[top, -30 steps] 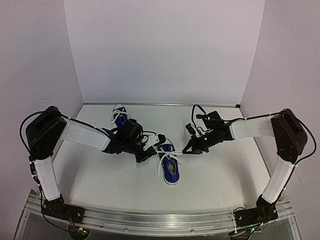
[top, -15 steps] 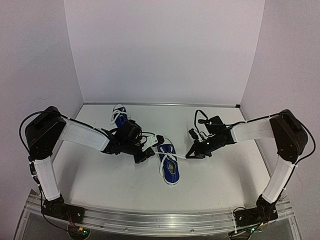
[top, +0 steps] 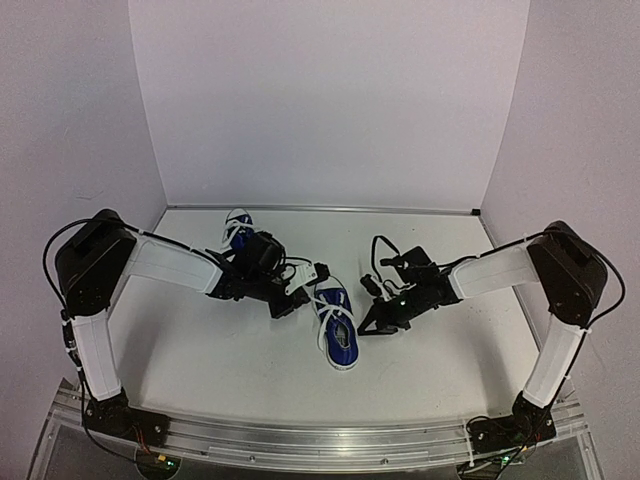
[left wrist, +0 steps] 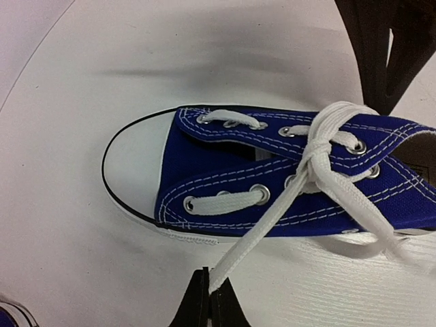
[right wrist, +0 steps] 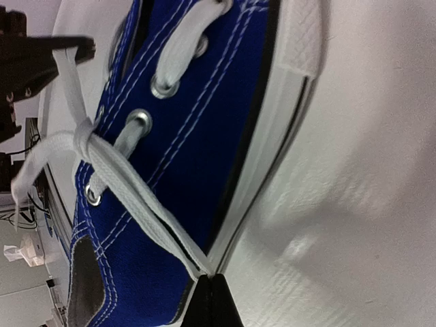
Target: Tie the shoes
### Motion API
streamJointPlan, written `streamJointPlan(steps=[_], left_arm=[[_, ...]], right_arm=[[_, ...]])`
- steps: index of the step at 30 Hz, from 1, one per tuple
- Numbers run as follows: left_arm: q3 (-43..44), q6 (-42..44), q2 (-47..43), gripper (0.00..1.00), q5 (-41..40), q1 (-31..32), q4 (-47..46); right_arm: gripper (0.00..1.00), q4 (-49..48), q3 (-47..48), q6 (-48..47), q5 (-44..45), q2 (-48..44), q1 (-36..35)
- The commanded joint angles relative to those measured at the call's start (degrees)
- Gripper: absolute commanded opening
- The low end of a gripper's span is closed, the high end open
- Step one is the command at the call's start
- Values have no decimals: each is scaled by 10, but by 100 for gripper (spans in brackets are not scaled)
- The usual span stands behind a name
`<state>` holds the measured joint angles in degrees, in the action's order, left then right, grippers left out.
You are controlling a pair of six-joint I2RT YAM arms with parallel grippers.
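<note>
One of the shoes (top: 340, 330), blue canvas with a white toe cap, lies mid-table with its toe toward the back. Its white laces cross in a first knot (left wrist: 317, 153) over the tongue. My left gripper (top: 291, 303) is on the shoe's left, shut on one lace end (left wrist: 255, 235) that runs taut from the knot to the gripper (left wrist: 210, 294). My right gripper (top: 363, 327) sits against the shoe's right sole, shut on a loop of lace from the knot, gripper (right wrist: 214, 289) low on the table. The second shoe (top: 238, 228) lies behind the left arm, partly hidden.
White walls close the table at the back and both sides. The right arm's dark body (left wrist: 381, 48) shows beyond the shoe in the left wrist view. A black cable (top: 378, 245) loops above the right wrist.
My right gripper has moved left and toward the near edge, close to the shoe's right side, still holding its lace. The left gripper has barely shifted.
</note>
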<state>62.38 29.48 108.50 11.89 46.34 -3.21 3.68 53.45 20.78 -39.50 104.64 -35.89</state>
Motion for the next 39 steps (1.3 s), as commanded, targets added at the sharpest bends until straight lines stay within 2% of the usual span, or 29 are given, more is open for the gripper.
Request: streamJointPlan(steps=[1,4,6,8,11,12,14,18,23,28,31,39], left_arm=[[9,17,-14,1,18,-10,5],[-14,19,-33,12,25,-10,-10],[-21,16,-45,27,25,-10,-5],[-31,10,-60,39,18,-10,-2],[-58,1,-93,46,-1,-10,-14],[-69,-1,-106,47,-6,-10,-16],[-85,2,-126,47,-3,-10,-18],[-116,14,-159,44,18,-10,-35],[-149,35,-179,36,85,10,-88],[-93,59,-116,29,94,33,-41],[-62,58,-77,27,112,38,-34],[-12,48,-9,27,72,38,-26]], right_arm=[[0,-13,-3,10,-1,-11,-1],[0,1,4,1,3,-20,-1],[1,20,13,-12,2,-19,0],[8,38,22,-23,7,-23,4],[22,59,29,-39,13,-42,35],[29,64,30,-44,13,-51,48],[36,70,32,-50,10,-65,76],[43,72,48,-67,2,-66,92],[43,62,88,-67,-12,-20,92],[39,58,135,-75,-22,32,92],[37,59,146,-84,-42,59,91],[35,60,145,-106,-91,89,74]])
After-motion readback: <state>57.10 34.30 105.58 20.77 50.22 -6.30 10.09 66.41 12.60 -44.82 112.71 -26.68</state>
